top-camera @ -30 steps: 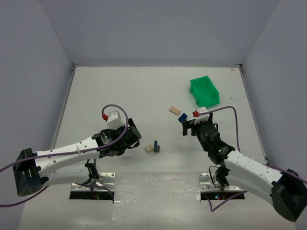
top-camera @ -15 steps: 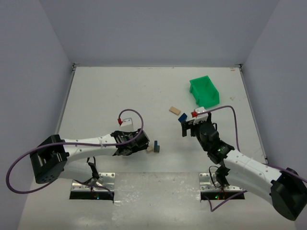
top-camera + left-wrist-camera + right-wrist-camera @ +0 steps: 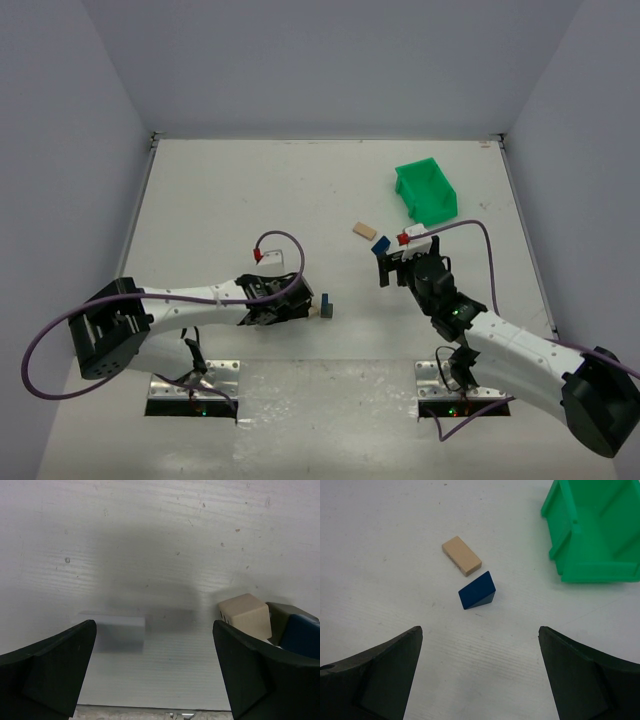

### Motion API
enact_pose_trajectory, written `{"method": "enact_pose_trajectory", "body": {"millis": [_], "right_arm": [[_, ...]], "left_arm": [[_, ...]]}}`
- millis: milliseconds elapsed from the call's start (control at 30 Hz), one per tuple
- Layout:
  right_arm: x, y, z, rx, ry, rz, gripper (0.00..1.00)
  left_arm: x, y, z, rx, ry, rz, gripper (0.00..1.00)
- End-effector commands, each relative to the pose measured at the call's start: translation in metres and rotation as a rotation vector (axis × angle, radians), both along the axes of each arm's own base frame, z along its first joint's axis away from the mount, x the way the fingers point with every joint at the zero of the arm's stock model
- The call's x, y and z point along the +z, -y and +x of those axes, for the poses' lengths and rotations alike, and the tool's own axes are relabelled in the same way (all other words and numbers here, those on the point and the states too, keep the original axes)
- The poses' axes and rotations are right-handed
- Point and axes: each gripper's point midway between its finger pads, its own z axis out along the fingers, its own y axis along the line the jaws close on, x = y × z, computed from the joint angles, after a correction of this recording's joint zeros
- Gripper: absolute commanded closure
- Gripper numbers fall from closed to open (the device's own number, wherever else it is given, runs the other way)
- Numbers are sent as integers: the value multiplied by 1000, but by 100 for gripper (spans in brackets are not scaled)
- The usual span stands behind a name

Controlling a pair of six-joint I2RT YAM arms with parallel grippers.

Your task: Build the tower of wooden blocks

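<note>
A tan cube (image 3: 312,311) lies on the white table beside a dark grey block (image 3: 326,307) with a dark blue piece on it. In the left wrist view the tan cube (image 3: 245,616), the grey block (image 3: 284,613) and the blue piece (image 3: 303,641) sit just beyond my right finger. My left gripper (image 3: 284,312) (image 3: 155,680) is open, empty and low over the table, just left of the cube. A pale plank (image 3: 364,230) (image 3: 462,555) and a dark blue wedge (image 3: 380,243) (image 3: 477,590) lie apart. My right gripper (image 3: 391,263) (image 3: 480,680) is open and empty, just short of the wedge.
A green plastic bin (image 3: 427,190) (image 3: 592,540) stands at the back right, close beyond the plank and the wedge. The table's near edge (image 3: 150,711) shows just under my left fingers. Grey walls close in the table on three sides.
My left arm has swung right and down toward the tan cube, its gripper now low beside it. The right arm has hardly moved.
</note>
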Motion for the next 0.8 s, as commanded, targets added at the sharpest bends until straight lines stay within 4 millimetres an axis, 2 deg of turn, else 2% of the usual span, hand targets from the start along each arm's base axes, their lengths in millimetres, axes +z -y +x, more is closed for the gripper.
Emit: {"method": "enact_pose_trajectory", "body": {"millis": [0,333,767], "right_arm": [[23,-4,10,-21,53,44,1],[22,-3,11,-30,51,37,1],[22,-2,11,-34,47,35,1]], "left_arm": [[3,-1,5,22,17,-11,0],[-5,5,6,-3,9,-10,0],[-4,5,14,18,33,-25,0]]}}
